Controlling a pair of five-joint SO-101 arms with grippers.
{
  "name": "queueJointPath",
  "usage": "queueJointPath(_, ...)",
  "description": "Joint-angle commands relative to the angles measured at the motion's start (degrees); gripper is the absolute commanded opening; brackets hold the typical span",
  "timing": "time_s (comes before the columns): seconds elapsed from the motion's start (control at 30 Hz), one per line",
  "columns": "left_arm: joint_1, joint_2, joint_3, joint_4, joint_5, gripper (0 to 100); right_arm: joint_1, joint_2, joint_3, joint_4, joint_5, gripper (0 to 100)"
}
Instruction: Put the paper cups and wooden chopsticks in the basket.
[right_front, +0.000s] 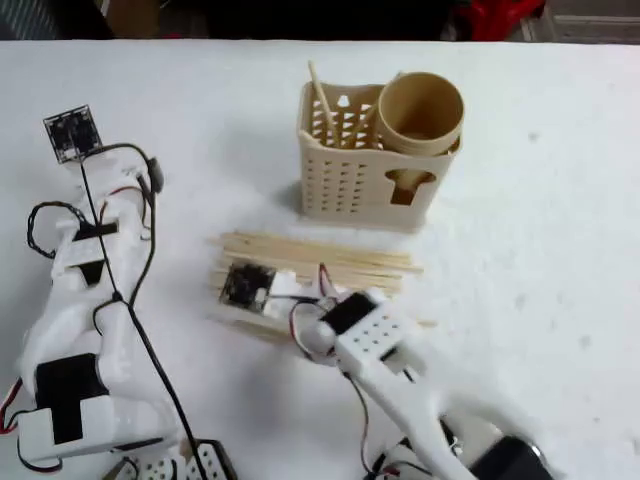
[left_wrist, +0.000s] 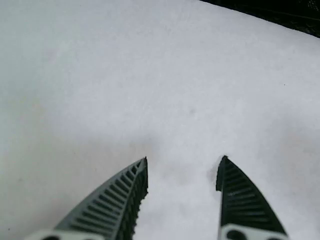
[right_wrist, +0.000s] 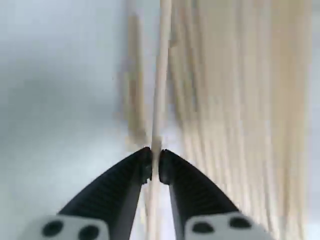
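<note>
Near the perforated basket (right_front: 352, 186), right tool (right_wrist: 154, 151) pinching one slim wooden chopstick (right_wrist: 161, 75), ribbed left tool (left_wrist: 184, 159) spread wide

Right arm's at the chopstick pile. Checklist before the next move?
1. Grip: right gripper shut on a chopstick: ok.
2. Just one stick between the tips: ok.
3. Hold near the stick's middle: cannot tell, its ends are out of frame.
4. Target: basket upright, with room beside the paper cup: ok.
5. Other arm: left gripper open over bare table, away from the chopstick pile: ok.
</note>
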Motion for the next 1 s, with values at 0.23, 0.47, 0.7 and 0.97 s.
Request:
queueJointPath(0.23,0.7,-0.2,-2.9,0.1,0.4,23,2.2,-24.0,-1.5,6.5,-1.6,1.6)
queueJointPath(0.47,0.7,-0.2,-2.8,0.1,0.4,23,10.1,-30.0,-15.7,-0.7,-13.6,1.6)
queueJointPath(0.7,0.7,-0.2,-2.8,0.1,0.4,23,14.5,-20.8,-28.8,-23.6,-18.5,1.6)
queueJointPath(0.97,0.7,-0.2,-2.9,0.1,0.4,23,15.6,-2.8,-36.5,-41.9,-18.5,1.8)
